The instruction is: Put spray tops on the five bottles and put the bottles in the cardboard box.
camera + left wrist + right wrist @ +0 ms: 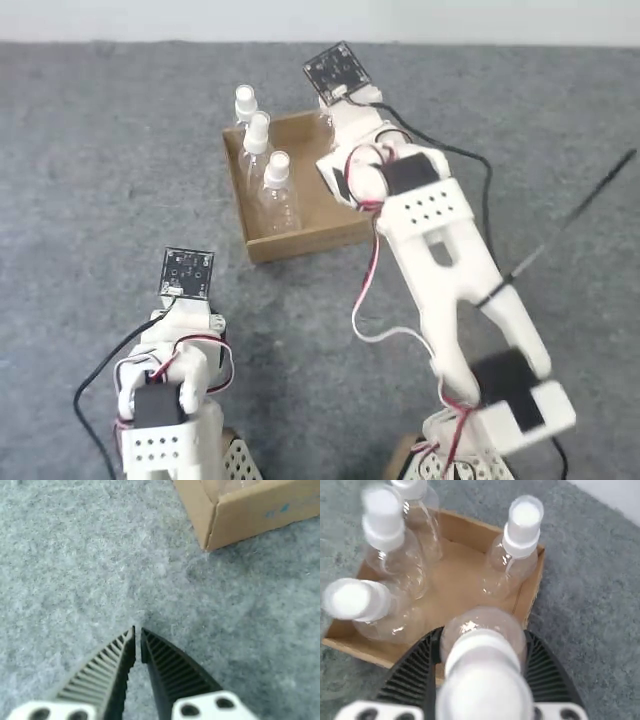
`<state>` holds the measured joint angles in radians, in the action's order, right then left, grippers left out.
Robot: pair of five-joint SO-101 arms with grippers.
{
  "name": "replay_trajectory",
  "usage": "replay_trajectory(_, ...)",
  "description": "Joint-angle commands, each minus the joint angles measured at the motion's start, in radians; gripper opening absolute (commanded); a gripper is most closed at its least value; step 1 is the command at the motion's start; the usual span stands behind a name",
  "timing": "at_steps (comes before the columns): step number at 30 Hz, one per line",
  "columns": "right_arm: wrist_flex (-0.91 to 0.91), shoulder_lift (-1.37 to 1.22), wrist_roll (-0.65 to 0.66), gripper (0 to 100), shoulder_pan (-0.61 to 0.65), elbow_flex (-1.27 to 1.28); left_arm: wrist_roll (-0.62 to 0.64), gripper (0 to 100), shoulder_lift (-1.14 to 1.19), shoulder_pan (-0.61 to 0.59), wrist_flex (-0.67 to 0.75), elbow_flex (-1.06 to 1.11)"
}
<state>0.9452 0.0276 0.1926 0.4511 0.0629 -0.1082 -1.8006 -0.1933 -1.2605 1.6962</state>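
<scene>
My right gripper (482, 634) is shut on a clear bottle (482, 635) with a white spray top (482, 680), held above the near side of the cardboard box (532, 587). Several more capped bottles stand in the box, among them one (512, 562) at the far side and one (395, 560) opposite it. From above, three capped bottles (277, 185) line one side of the box (300, 240), and the right arm (440, 250) stretches over its other side. My left gripper (137, 636) is shut on nothing, low over the grey carpet and short of a box corner (215, 522).
Grey carpet (120, 170) covers the table. A thin black cable (565, 225) runs across the right side past the right arm. The left arm (170, 380) sits folded at the front left, with open carpet between it and the box.
</scene>
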Motion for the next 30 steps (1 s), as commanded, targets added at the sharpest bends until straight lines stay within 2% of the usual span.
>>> replay_trajectory(1,-0.010,-0.067,0.012,6.9,-0.039,-0.137,-0.009,1,-0.023,-0.003,-0.003,-0.012)
replay_trajectory(10,-0.012,-0.239,0.011,6.9,-0.045,-0.226,-0.009,1,-0.023,-0.003,-0.003,-0.012)
replay_trajectory(16,-0.071,-0.294,-0.074,7.4,-0.054,-0.226,-0.009,1,-0.023,-0.003,-0.003,-0.012)
replay_trajectory(25,-0.067,-0.325,-0.081,7.6,-0.054,-0.226,-0.009,1,-0.023,-0.003,-0.003,-0.012)
replay_trajectory(30,-0.050,-0.325,-0.083,17.4,-0.051,-0.224,-0.009,1,-0.023,-0.003,-0.003,-0.012)
